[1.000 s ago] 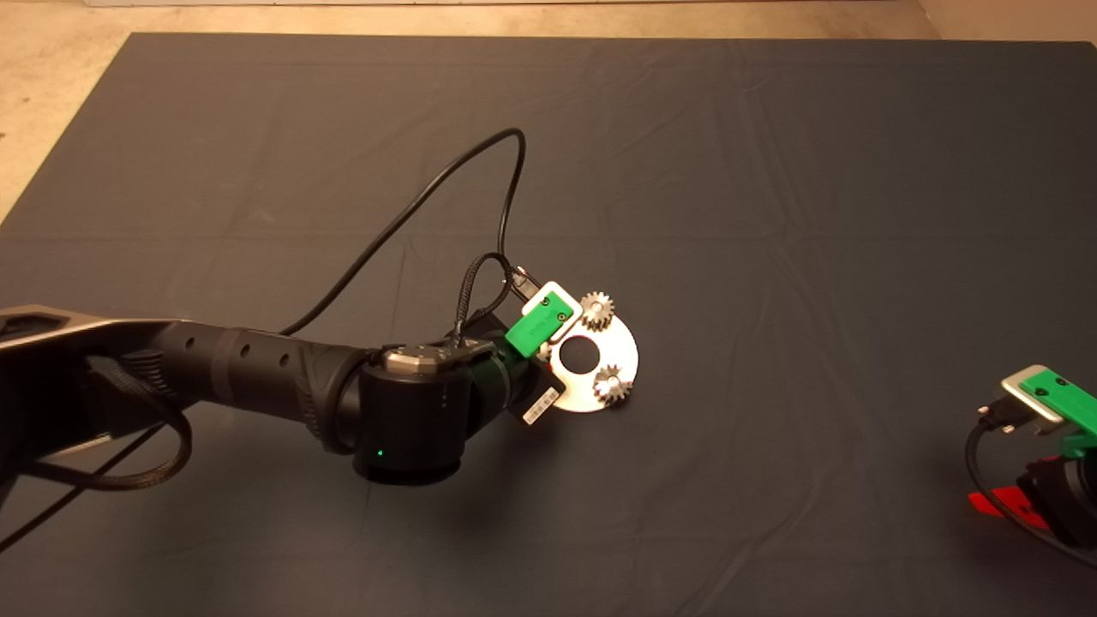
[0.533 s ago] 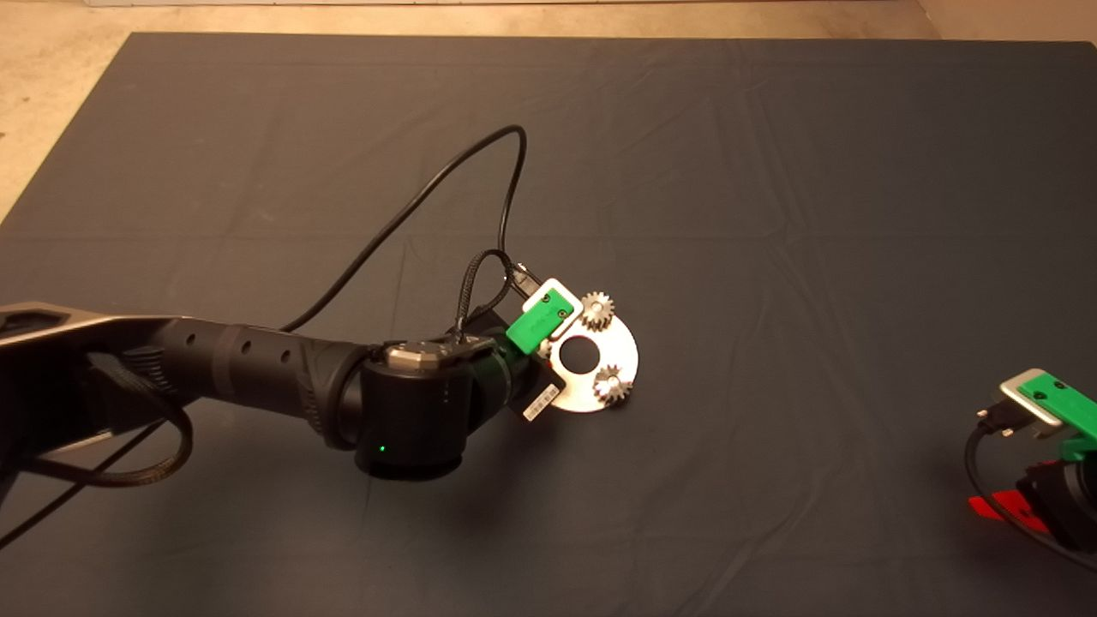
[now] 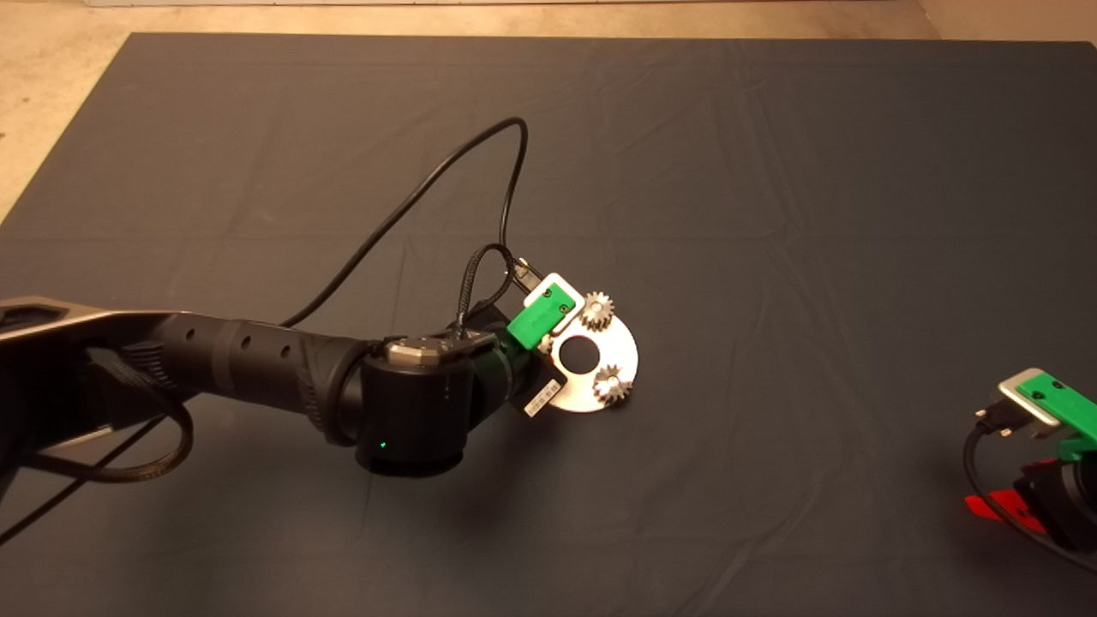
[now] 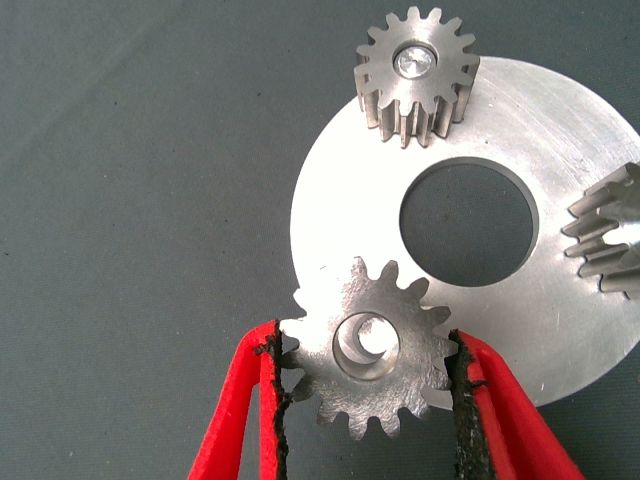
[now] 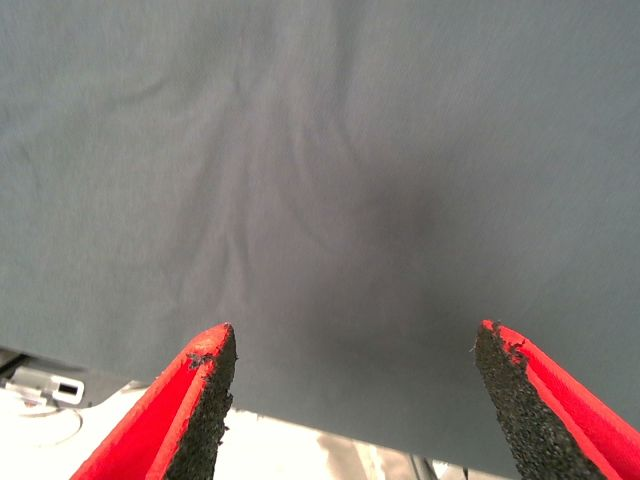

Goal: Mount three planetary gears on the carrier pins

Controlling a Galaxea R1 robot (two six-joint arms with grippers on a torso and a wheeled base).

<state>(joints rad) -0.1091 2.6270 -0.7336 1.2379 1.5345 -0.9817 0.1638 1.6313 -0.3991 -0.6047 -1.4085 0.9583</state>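
Right gripper (image 3: 998, 506): parked at the near right edge of the tabletop (image 3: 771, 171), over bare dark mat (image 5: 320, 150); its jaws are held wide apart with nothing between them.
Left gripper (image 4: 368, 385): reached in from the left over the disc's left rim; its jaws are clamped on the third gear's teeth, one pad on each side.
Third gear (image 4: 372, 347): held at the disc's rim, slightly tilted; a pin is seen through its bore, and whether it is fully seated cannot be told.
Disc (image 4: 560, 330): laid flat on the mat near the centre.
Near-side gear (image 3: 612, 385): seated on the disc's near right part.
Far-side gear (image 4: 416, 76): seated with its pin end (image 4: 413, 61) seen in the bore.
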